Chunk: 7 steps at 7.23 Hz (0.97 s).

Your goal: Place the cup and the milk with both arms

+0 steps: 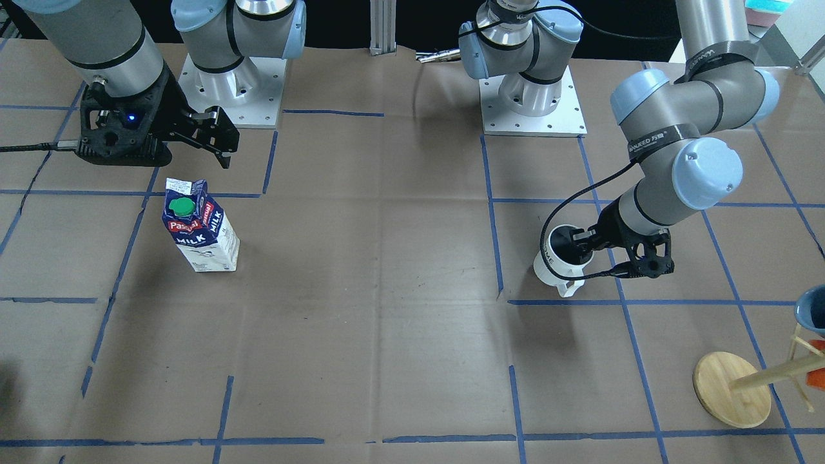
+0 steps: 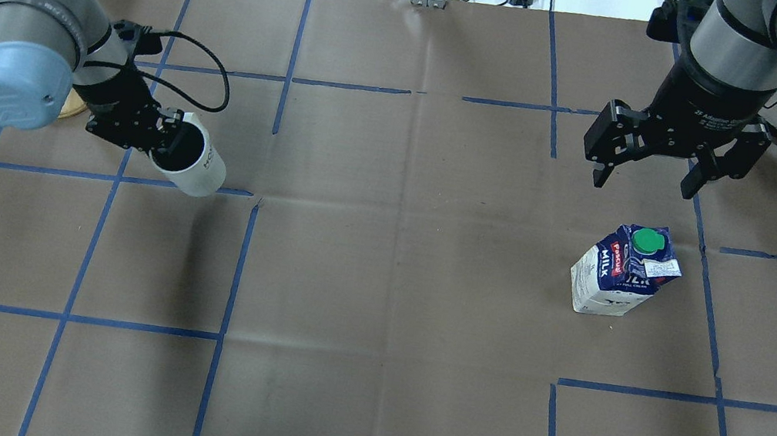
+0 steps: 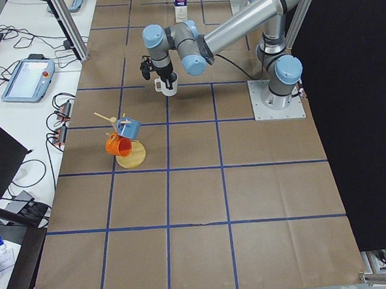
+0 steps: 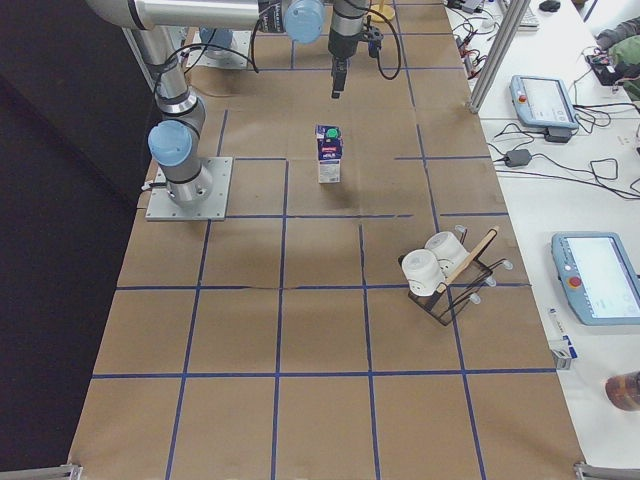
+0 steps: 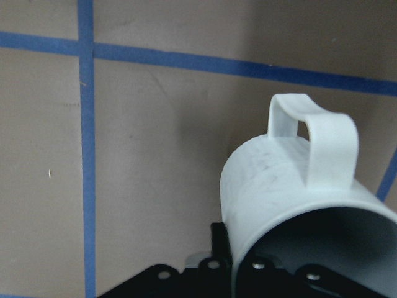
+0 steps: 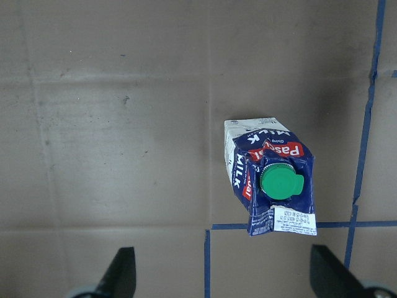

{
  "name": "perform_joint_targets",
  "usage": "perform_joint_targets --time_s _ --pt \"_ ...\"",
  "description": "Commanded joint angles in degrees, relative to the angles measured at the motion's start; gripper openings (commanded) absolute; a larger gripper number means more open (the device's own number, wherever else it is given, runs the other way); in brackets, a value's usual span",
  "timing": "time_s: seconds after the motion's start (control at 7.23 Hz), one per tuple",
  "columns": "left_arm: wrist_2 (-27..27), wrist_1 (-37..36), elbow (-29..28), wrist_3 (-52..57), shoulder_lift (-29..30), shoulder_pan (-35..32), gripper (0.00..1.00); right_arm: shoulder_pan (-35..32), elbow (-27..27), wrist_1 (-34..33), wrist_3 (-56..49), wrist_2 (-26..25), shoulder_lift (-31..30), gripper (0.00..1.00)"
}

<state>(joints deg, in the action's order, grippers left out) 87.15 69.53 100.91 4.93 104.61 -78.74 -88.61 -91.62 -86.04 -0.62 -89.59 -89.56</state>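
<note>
The white cup (image 1: 562, 263) is tilted in my left gripper (image 1: 583, 241), which is shut on its rim, one finger inside. It seems held just off the table. It also shows in the overhead view (image 2: 198, 163), in the exterior left view (image 3: 168, 86), and with its handle up in the left wrist view (image 5: 291, 180). The milk (image 1: 201, 227) stands upright, green cap on top. My right gripper (image 2: 644, 182) is open and empty, above and beyond the milk (image 2: 623, 272). The right wrist view looks down on the milk (image 6: 271, 180) between the spread fingers (image 6: 123, 273).
A wooden mug tree (image 1: 731, 388) with a blue and an orange mug (image 3: 127, 139) stands near my left arm. A black rack with white cups (image 4: 440, 268) stands on my right side. Both arm bases (image 1: 533, 103) are bolted at the table's robot edge. Blue tape lines grid the brown paper.
</note>
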Motion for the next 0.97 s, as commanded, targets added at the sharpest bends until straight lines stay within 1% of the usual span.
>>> perform_joint_targets --time_s 0.0,0.28,0.41,0.69,0.83 --pt "-0.4 0.3 -11.3 -6.0 8.1 -9.3 0.00 -0.1 0.0 0.0 0.0 0.0 0.0 1.00" --pt "0.2 0.3 -22.5 -10.3 17.5 -17.4 0.01 0.1 0.1 0.0 -0.1 0.0 0.0 1.00" --pt "1.3 0.3 -26.2 -10.8 20.7 -20.0 0.01 0.1 0.2 0.0 -0.1 0.0 0.0 1.00" --pt "1.2 0.3 -30.0 -14.3 24.5 -22.4 0.01 0.1 0.2 0.0 -0.1 0.0 0.0 1.00" --pt "1.2 0.3 -30.3 -14.4 24.9 -22.5 0.02 0.1 0.1 0.0 -0.2 -0.1 0.0 1.00"
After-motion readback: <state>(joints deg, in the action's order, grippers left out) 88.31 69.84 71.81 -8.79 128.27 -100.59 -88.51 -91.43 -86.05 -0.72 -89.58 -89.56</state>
